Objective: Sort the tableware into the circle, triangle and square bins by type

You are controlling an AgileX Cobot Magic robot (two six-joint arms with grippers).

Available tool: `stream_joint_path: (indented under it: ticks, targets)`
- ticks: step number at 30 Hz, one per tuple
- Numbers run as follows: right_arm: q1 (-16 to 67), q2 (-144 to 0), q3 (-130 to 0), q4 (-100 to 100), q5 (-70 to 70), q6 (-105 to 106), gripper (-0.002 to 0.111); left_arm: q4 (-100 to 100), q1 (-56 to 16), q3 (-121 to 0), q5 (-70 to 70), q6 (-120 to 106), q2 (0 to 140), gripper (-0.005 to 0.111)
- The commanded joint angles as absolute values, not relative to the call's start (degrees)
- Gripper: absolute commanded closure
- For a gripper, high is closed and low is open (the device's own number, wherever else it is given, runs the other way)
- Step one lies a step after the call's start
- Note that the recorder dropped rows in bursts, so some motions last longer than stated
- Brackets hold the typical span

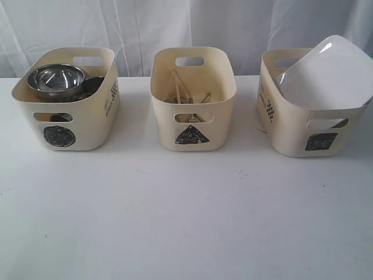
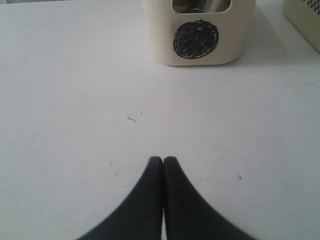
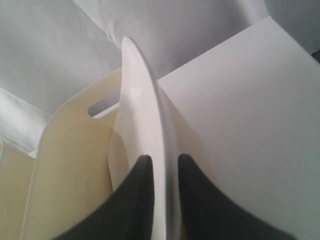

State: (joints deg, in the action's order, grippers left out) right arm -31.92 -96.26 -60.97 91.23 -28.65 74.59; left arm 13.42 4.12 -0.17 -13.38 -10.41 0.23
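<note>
The white worktop (image 1: pixel 175 221) carries everything we see. On it stand three alike cream plastic tubs with cut-out handles, each named for the black scribbled mark on its front: the circle bin (image 1: pixel 87 125) on the left, the triangle bin (image 1: pixel 192 111) in the middle and the square bin (image 1: pixel 291 134) on the right. The large white square plate (image 1: pixel 332 73) stands tilted in the square bin. Its lower part is down inside, its upper part rises above the rim and leans toward the bin's right rear, and its broad face looks up and forward. Being square, it has no long axis; what counts is its plane. In the right wrist view we meet it edge-on, and the right end effector (image 3: pixel 162 162) has its dark fingers lining up with the rim. Whether those fingers press the plate or have slackened off it, we cannot tell. We judge that the coming move turns on this: if the fingers of the only arm near the plate press it, they should part first, and either way they should draw back without knocking it, or the plate may tip out. Shiny steel bowls (image 1: pixel 56 79) sit nested in the circle bin. The left end effector (image 2: pixel 163 160) is over bare worktop, well apart from the circle bin it faces, its fingers pressed together on nothing. Pale wooden chopsticks (image 1: pixel 178 87) lean in the triangle bin; what else lies there is too dim to name. No tableware shows loose on the worktop, so we judge the sorting all but done
</note>
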Motion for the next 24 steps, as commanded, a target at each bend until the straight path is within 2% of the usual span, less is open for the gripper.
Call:
stream_joint_path:
  ticks: [1,5,8,15,17,21,24]
  targets:
    - [-32.0,-94.7,-61.4,92.2,-33.4,74.6,0.09,13.7,3.9,0.0,-13.4,-10.5,0.0,0.107]
    - [-32.0,-91.6,-61.5,93.7,-37.6,74.6,0.094,13.7,3.9,0.0,-13.4,-10.5,0.0,0.107]
    - [-32.0,-87.9,-61.5,94.2,-38.3,73.7,0.109,13.7,3.9,0.0,-13.4,-10.5,0.0,0.107]
    - [-29.3,-75.2,-61.5,90.8,-30.8,63.9,0.108,13.7,3.9,0.0,-13.4,-10.5,0.0,0.107]
    - [-26.7,-71.5,-61.5,85.0,-25.3,63.9,0.108,13.7,3.9,0.0,-13.4,-10.5,0.0,0.107]
    - [-18.3,-64.0,-61.5,59.4,-9.4,64.2,0.108,13.7,3.9,0.0,-13.4,-10.5,0.0,0.107]
    - [-13.8,-60.6,-61.5,44.0,-2.9,65.1,0.108,13.7,3.9,0.0,-13.4,-10.5,0.0,0.107]
